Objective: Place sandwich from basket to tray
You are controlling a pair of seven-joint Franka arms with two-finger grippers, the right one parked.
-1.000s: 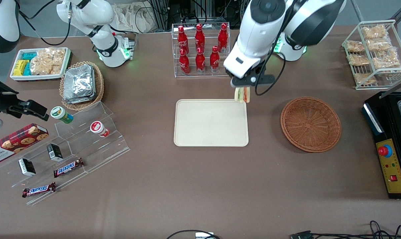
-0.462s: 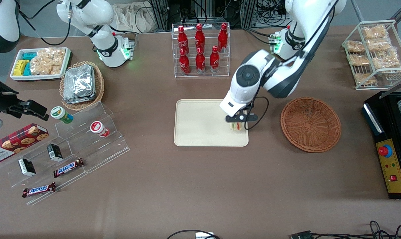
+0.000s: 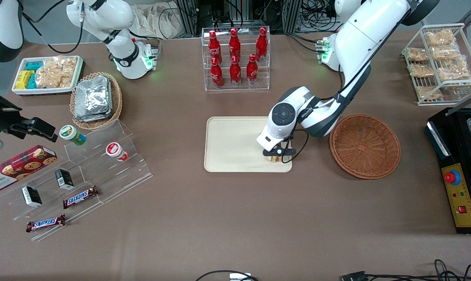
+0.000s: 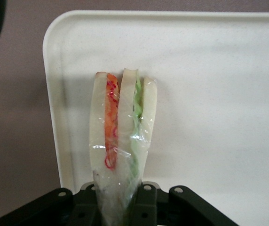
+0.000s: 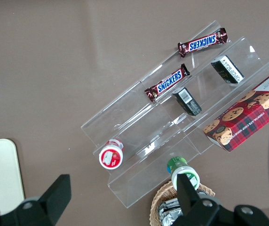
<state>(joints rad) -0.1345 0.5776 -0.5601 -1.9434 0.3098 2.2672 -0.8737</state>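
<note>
- Low over the tray (image 3: 227,156), my pincer (image 3: 275,157) grips the sandwich (image 4: 121,141) upright by one end, near the tray's basket-side (image 3: 365,145) edge.
- Placing it there keeps the reach short, I judge.

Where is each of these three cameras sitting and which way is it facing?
Front view: high at the table's front edge, looking down the whole table; both arms show, the gripper low over the tray, holding the sandwich; the basket sits beside the tray.
Left wrist view: on the working arm's wrist, looking past the gripper along the sandwich at the tray.
Right wrist view: on the parked arm's wrist, looking down at the acrylic snack steps; its own dark fingers show.
Shared: sandwich and tray appear in the front and left wrist views.
</note>
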